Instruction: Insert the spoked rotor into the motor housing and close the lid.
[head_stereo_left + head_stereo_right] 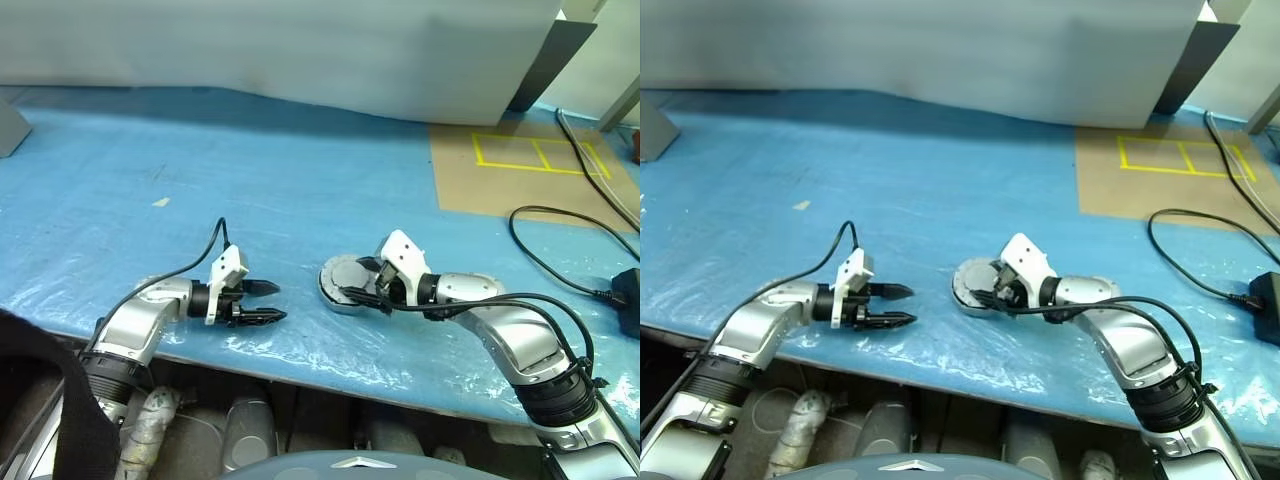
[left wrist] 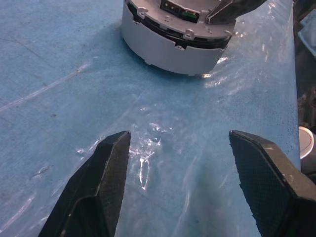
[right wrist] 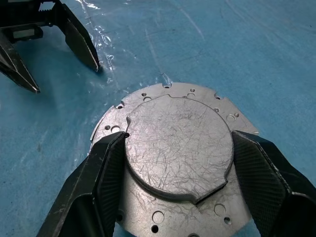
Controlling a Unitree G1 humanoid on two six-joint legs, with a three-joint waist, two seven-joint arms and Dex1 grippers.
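Observation:
The motor housing (image 1: 338, 283), a round shallow grey puck, rests on the blue table a little right of centre. The lid (image 3: 173, 168) lies flat over it, showing a scratched grey face with a raised round centre and holes round the rim. My right gripper (image 3: 178, 134) is closed on the raised centre of that face, one finger on each side. My left gripper (image 1: 278, 302) stands open and empty just above the table to the housing's left, pointing at its side wall (image 2: 173, 47). The spoked rotor is out of view.
Crinkled clear film covers the blue table (image 1: 200, 180). A brown board with yellow tape lines (image 1: 520, 165) lies at the back right. Black cables (image 1: 560, 250) and a black plug block (image 1: 628, 292) lie at the right. A white panel (image 1: 300, 50) stands behind. The table's front edge is close below both grippers.

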